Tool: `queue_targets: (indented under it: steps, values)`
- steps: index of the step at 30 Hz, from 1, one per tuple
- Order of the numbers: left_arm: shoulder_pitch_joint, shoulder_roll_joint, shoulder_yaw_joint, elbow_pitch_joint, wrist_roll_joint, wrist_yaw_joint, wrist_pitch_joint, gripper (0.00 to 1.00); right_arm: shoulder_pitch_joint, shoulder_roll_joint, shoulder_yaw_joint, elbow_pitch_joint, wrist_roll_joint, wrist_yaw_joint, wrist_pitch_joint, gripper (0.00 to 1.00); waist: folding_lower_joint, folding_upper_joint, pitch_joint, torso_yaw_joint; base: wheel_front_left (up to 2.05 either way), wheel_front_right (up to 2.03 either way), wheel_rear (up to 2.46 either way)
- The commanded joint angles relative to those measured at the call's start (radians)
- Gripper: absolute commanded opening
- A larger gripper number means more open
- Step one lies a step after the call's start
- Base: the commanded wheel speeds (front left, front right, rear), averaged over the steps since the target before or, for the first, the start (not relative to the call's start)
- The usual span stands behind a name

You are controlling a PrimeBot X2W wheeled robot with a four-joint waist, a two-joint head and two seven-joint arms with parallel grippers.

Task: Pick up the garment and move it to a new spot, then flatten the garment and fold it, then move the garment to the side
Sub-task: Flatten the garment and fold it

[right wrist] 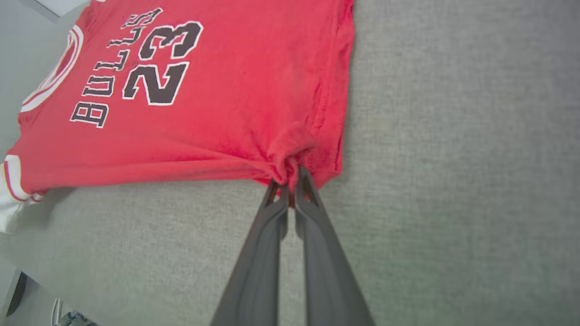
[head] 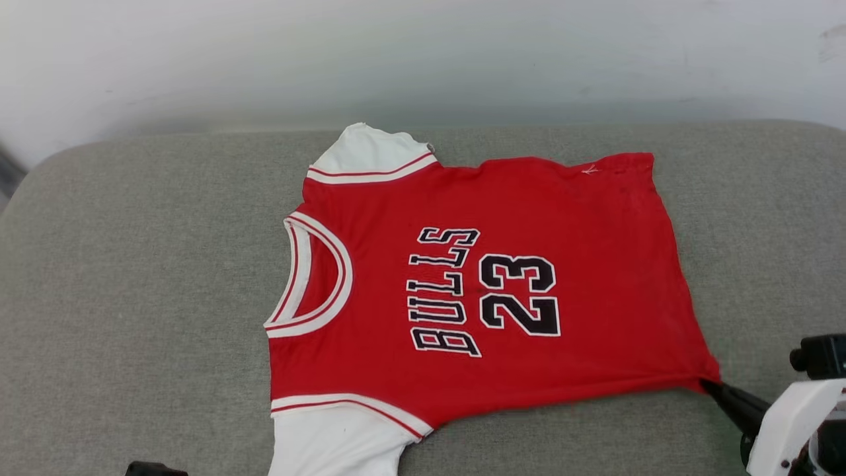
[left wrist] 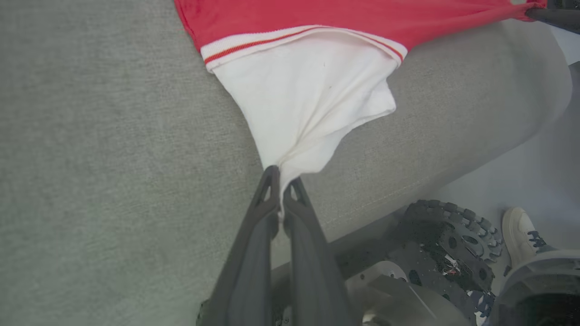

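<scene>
**Garment spread flat, fold not yet begun**

The left tool (left wrist: 281, 174) is clenched on the tip of the near white sleeve (left wrist: 312, 99), drawing it into a taut cone. The garment (head: 595, 264) lies print-up near the middle of the grey surface (head: 132, 297), collar to the robot's left and hem to its right. The red body looks smooth apart from slight ripples along the far edge. The right tool (right wrist: 290, 174) is clenched on the near hem corner, where the cloth bunches into a small knot.

Judging by this, flattening is nearly done. Folding and the move to the side are left. Whether the garment already sits at its new spot cannot be told.

To the left of the collar there is wide bare surface, good room for setting the garment aside. The far sleeve reaches close to the surface's back edge, under the wall (head: 423, 53). The near sleeve lies by the front edge. Beyond that edge the left wrist view shows the robot's wheel (left wrist: 453, 240) and what seems to be a shoe (left wrist: 521, 231) on the floor. To the right of the hem there is a narrower bare strip.
</scene>
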Motion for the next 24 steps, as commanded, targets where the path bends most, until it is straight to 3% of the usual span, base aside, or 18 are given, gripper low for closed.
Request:
queue_targets:
  steps: [1, 9, 18, 24]
  values:
    - [0.023, 0.014, 0.001, -0.013, -0.020, -0.004, 0.014, 0.00, 0.040, -0.013, -0.008, -0.027, 0.012, -0.001, 0.019, 0.00, 0.0003, -0.0001, -0.002, -0.007, 0.00, 0.00, 0.00]
    - [-0.001, 0.018, 0.050, -0.086, -0.029, 0.000, -0.028, 0.00, 0.109, -0.019, -0.091, -0.157, 0.004, -0.001, 0.074, 0.00, 0.0003, -0.0001, 0.033, -0.039, 0.00, 0.00, 0.00]
    - [-0.165, 0.019, 0.158, -0.109, -0.019, -0.005, -0.103, 0.00, 0.018, 0.041, -0.171, -0.254, -0.036, -0.001, 0.157, 0.00, 0.0003, -0.0001, 0.115, -0.060, 0.00, 0.00, 0.00]
    - [-0.310, 0.018, 0.171, -0.065, -0.006, -0.016, -0.084, 0.00, -0.077, 0.084, -0.186, -0.253, -0.121, -0.001, 0.225, 0.00, 0.0003, -0.0001, 0.181, -0.073, 0.00, 0.00, 0.00]
